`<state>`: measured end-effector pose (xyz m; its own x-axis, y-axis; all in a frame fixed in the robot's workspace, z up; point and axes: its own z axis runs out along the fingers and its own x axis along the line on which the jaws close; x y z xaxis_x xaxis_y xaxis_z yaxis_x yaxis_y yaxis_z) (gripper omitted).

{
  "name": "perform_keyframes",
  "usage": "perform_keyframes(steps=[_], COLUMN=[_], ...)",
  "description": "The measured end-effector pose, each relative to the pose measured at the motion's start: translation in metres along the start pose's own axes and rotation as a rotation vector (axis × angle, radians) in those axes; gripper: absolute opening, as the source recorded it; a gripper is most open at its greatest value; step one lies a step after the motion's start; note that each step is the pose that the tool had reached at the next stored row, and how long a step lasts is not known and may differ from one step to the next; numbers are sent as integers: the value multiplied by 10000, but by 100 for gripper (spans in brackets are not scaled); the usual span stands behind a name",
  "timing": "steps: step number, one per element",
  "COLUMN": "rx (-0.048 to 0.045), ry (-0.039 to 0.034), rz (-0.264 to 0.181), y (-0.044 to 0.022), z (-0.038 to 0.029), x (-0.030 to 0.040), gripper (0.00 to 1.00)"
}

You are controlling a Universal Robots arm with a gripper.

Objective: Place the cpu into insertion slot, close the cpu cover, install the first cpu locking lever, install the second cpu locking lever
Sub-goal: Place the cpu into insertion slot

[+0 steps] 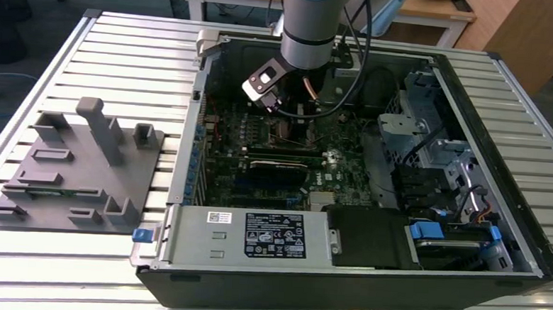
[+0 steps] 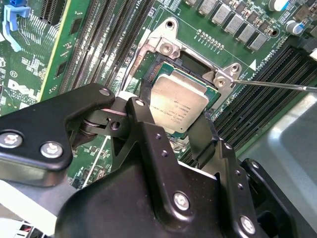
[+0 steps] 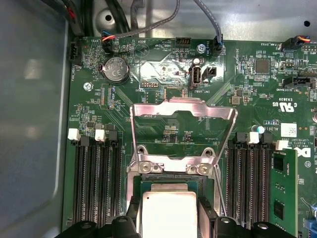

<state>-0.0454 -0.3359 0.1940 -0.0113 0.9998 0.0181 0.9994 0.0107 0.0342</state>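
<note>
1. The gripper has its fingers closed on the cpu.
2. The cpu sits in the insertion slot, between the fingertips.
3. The cpu cover stands open beyond them.

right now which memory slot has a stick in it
The one holding the green memory module, farthest from the cpu; the other slots are empty and black.

1. Matte black all over, that's the end effector, with silver screw heads dotted across it.
2. Right at it, the cpu: dull silver-grey top, thin green rim.
3. Just beyond, the cpu cover gleams silvery.
4. All around it, the circuit board is green with fine pale print, and the memory slots run in black stripes either side.
5. Well away, the table is pale grey and ribbed.
</note>
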Motion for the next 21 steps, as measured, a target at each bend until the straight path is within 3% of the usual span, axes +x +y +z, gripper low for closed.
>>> perform_keyframes(steps=[7,21], rx=[-1,-13], ry=[1,-36], rz=[6,220], y=[2,4], z=[-31,-7], x=[1,-1], gripper=[54,54])
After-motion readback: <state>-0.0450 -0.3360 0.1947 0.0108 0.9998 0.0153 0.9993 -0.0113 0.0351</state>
